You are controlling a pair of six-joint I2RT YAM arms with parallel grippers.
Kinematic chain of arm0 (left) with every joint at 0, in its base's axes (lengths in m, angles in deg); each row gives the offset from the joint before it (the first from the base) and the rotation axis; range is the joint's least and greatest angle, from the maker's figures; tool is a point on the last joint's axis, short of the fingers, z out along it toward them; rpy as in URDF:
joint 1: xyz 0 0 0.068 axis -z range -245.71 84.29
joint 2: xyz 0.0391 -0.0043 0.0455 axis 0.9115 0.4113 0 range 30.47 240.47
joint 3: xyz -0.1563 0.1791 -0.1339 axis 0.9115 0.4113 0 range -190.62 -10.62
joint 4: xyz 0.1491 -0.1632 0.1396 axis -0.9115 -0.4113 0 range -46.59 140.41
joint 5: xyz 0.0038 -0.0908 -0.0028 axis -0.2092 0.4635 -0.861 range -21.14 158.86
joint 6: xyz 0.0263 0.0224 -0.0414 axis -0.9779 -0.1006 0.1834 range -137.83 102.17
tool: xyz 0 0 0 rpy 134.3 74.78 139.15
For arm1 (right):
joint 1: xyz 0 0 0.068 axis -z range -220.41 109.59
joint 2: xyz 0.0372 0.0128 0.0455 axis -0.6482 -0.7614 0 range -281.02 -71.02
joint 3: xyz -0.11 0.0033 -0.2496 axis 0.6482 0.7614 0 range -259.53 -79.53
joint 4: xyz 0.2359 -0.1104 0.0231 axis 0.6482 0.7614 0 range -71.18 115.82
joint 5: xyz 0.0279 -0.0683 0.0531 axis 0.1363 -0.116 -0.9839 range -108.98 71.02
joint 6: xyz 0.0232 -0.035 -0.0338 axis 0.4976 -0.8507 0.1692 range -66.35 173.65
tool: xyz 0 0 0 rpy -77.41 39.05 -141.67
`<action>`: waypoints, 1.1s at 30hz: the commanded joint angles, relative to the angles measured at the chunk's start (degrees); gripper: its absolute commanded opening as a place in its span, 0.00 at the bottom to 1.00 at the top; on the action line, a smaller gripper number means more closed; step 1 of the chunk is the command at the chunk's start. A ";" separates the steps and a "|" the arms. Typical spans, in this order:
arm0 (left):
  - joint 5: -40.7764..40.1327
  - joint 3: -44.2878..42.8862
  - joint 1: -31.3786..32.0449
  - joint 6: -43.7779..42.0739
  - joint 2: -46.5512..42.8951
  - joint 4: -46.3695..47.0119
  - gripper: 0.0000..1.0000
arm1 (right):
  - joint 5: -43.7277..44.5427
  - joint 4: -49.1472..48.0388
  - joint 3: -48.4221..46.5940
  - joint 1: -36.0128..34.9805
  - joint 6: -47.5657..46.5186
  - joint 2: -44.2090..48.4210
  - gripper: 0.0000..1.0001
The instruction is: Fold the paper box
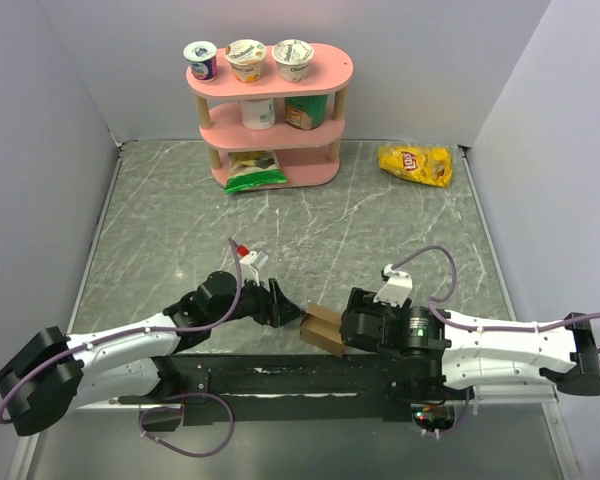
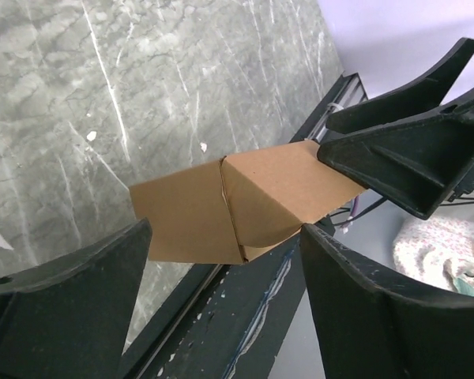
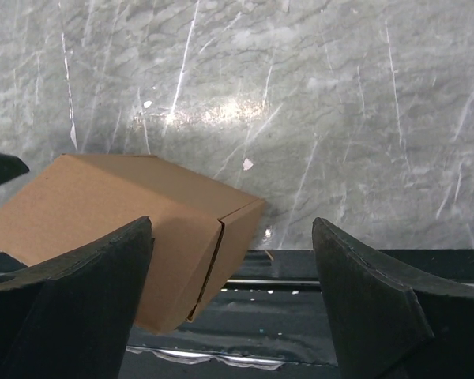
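Observation:
The paper box [image 1: 322, 333] is a small, closed brown cardboard box lying tilted at the table's near edge, partly over the black rail. It sits between my two grippers. My left gripper [image 1: 283, 306] is just left of it and open. In the left wrist view the box [image 2: 237, 201] lies just beyond the gap of the left gripper [image 2: 225, 235], with its right fingertip [image 2: 312, 237] at the box's lower corner. My right gripper [image 1: 352, 325] stands open on the box's right side. In the right wrist view the box [image 3: 118, 213] lies against and behind the left finger [image 3: 103, 268] of the right gripper [image 3: 233, 229], unclamped.
A black rail [image 1: 310, 372] runs along the near edge under the box. At the back stand a pink shelf [image 1: 270, 120] with yoghurt cups and a green bag [image 1: 253, 170]. A yellow chip bag [image 1: 416, 164] lies back right.

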 commanded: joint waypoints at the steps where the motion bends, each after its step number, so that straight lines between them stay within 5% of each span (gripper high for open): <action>1: 1.32 1.36 -0.16 1.38 1.57 4.37 0.78 | 0.93 5.24 0.45 -1.65 7.07 -1.65 0.86; 8: 1.58 2.68 -0.16 1.99 1.40 5.51 0.73 | 1.55 8.75 1.07 -4.99 14.01 -4.89 0.74; 19: 1.50 0.31 -0.16 4.01 -3.61 4.72 0.90 | 2.16 14.03 -0.69 -8.42 20.52 -10.52 0.68; 33: 2.03 -1.71 -0.16 5.77 8.25 11.75 0.83 | 2.60 15.35 -2.19 -9.83 21.75 -13.16 0.67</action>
